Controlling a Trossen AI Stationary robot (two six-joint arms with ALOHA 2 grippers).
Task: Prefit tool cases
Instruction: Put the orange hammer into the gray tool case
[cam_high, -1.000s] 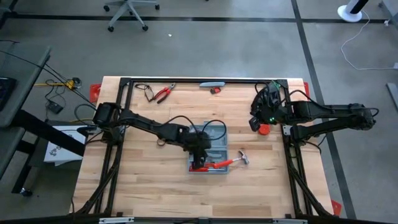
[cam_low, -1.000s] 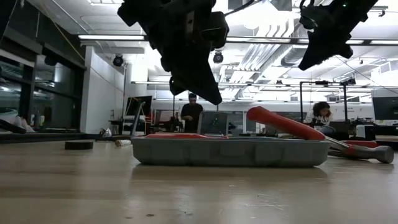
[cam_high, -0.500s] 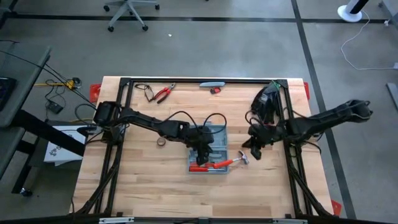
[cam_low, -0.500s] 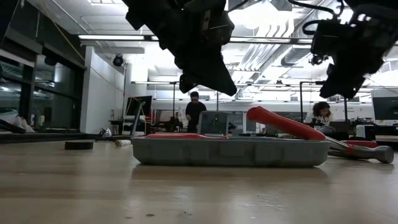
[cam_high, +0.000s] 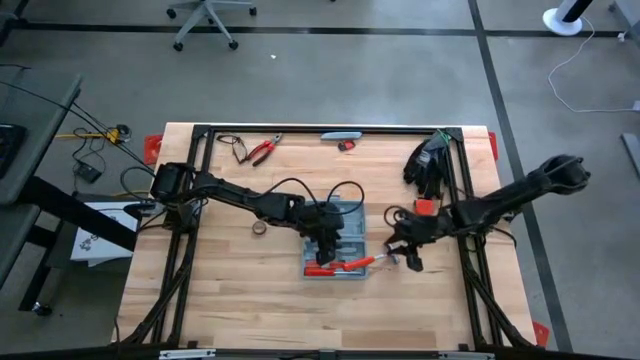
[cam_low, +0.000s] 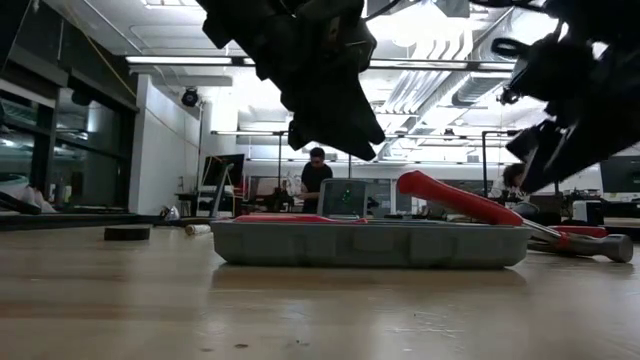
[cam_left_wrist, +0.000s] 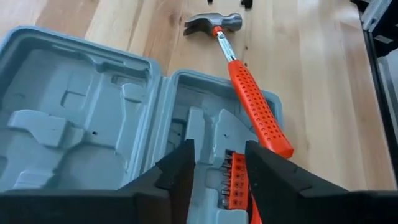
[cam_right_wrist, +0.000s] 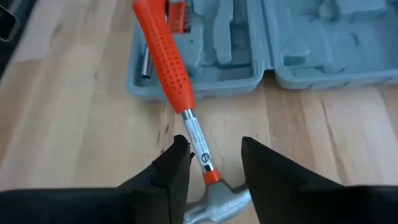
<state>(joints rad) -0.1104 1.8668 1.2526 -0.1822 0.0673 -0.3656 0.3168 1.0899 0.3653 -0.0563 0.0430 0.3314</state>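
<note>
The grey-blue tool case (cam_high: 350, 235) lies opened flat on the wooden table, its moulded slots up (cam_left_wrist: 74, 124). A red-handled hammer (cam_high: 360, 263) rests with its handle end on the case's near half (cam_left_wrist: 255, 106) and its head (cam_right_wrist: 214, 202) on the table to the right. An orange bit holder (cam_left_wrist: 235, 183) sits in the case. My left gripper (cam_left_wrist: 219, 155) hangs open above the case (cam_low: 360, 140). My right gripper (cam_right_wrist: 212, 146) is open, with a finger on either side of the hammer's metal shaft (cam_right_wrist: 198, 143) near the head, above it (cam_low: 545, 165).
Red-handled pliers (cam_high: 262, 150) and small parts (cam_high: 342, 138) lie along the far edge. A tape roll (cam_high: 259, 228) sits left of the case. A red piece (cam_high: 424, 206) and a black bundle (cam_high: 428, 160) lie at the right. People (cam_low: 315, 180) are in the room behind.
My right gripper has swung from the far right of the table down and toward the near left, arriving over the hammer's head end. My left gripper has drawn back a little toward the far edge and risen slightly above the case. Case and hammer have stayed put.
</note>
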